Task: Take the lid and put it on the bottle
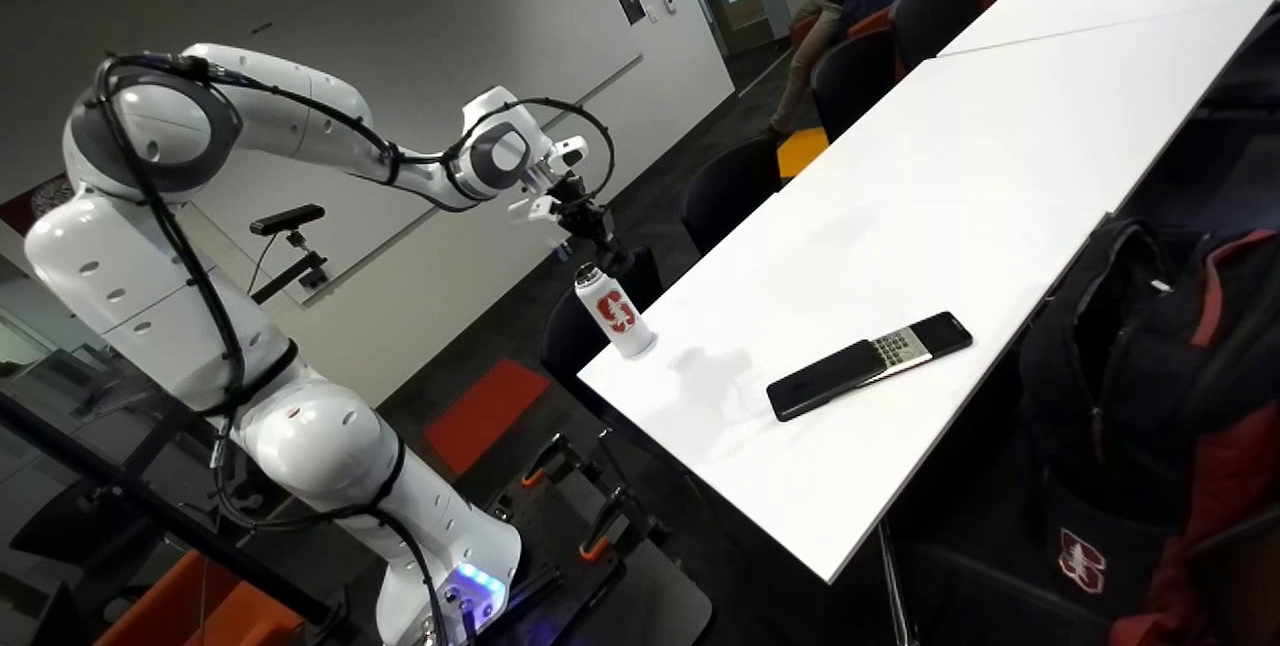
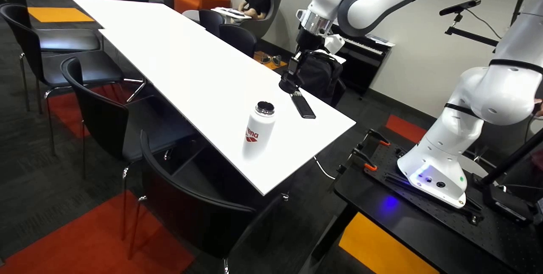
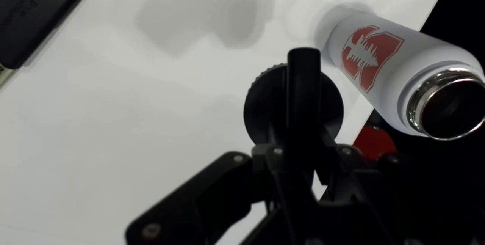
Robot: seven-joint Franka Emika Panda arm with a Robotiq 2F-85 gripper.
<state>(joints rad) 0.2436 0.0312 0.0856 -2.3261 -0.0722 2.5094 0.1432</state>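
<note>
The lid (image 3: 263, 104) is a round black cap with a raised bar-like loop across it. My gripper (image 3: 301, 142) is shut on the lid by this loop and holds it above the table. In an exterior view the lid (image 2: 288, 85) hangs below the gripper (image 2: 293, 68). The bottle (image 3: 365, 51) is white with a red emblem and an open, silvery mouth. It stands upright near the table's corner in both exterior views (image 1: 615, 314) (image 2: 258, 132). In the wrist view the lid is left of the bottle's mouth, apart from it. The fingertips are dark and partly blend with the lid.
A long black remote-like bar with a keypad (image 1: 825, 378) lies on the white table (image 1: 760, 466); its end shows in the wrist view (image 3: 36, 17). Black chairs (image 2: 191, 206) stand along the table's edge. A dark backpack (image 1: 1120, 406) sits beside the table.
</note>
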